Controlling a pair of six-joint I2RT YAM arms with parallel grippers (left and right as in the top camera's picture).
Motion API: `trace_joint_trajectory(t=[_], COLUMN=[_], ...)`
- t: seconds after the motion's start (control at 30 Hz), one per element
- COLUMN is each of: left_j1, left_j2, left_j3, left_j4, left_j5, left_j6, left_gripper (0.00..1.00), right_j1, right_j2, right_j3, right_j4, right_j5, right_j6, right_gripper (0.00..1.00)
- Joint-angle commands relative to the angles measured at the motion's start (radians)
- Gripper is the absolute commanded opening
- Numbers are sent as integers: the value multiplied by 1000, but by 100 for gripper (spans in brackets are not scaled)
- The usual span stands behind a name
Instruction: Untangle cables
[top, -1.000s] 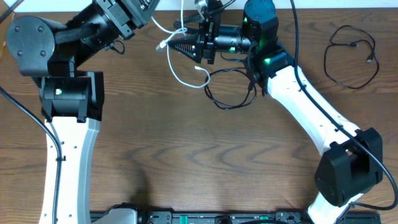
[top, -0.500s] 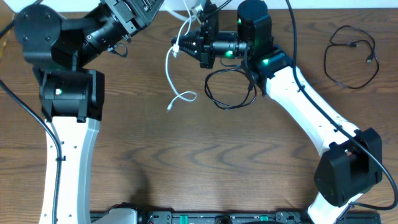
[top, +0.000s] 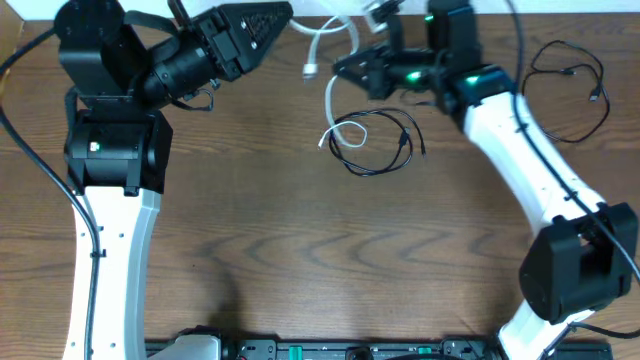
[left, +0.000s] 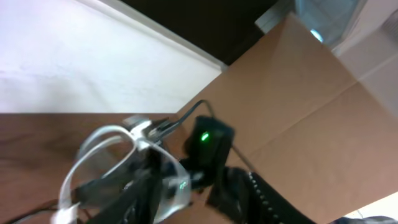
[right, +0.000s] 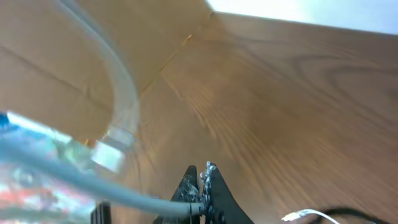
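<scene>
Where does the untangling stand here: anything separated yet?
The white cable is separate from the black ones: its lower loop hangs in the air above the black cable coil mid-table. In hand: the right gripper is shut on the white cable, apparently lifting its upper part. The left gripper is close by, opening. Left: laying the white cable down clear of the black coil. Another black cable lies apart at the right.
</scene>
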Motion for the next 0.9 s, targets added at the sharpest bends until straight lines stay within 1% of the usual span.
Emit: trace_joint_trajectory(t=[0.0, 0.1, 0.23, 0.4, 0.47, 0.57, 0.6, 0.63, 0.77, 0.8, 0.87], left_j1=[-2, -2, -2, -2, -2, -2, -2, -2, -2, -2, -2], left_j2=[22, 43, 66, 95, 104, 119, 120, 120, 120, 120, 120], left_j3=[2, -3, -4, -4, -4, -4, -4, -4, -4, -4, -4], left_j4=[-17, -50, -74, -75, -78, -98, -106, -111, -111, -111, -112], left_j5=[5, 4, 5, 4, 4, 4, 4, 4, 4, 4, 4], left_j6=[63, 64, 64, 64, 64, 64, 64, 64, 64, 64, 64], left_gripper=[52, 59, 62, 62, 62, 67, 67, 68, 68, 68, 68], right_j1=[-110, -238, -412, -626, -681, -785, -809, -847, -911, -938, -997], right_j2=[-85, -150, -221, -278, -285, -287, -287, -287, -285, -278, -249], right_j3=[24, 24, 24, 24, 24, 24, 24, 24, 24, 24, 24], right_j4=[-2, -49, -148, -261, -300, -372, -396, -430, -495, -513, -522], right_j5=[-52, 6, 109, 108, 109, 137, 177, 257, 476, 555, 632], right_j6=[47, 41, 29, 26, 10, -31, -34, -34, -61, -60, -60], right_gripper=[1, 1, 1, 1, 1, 1, 1, 1, 1, 1, 1])
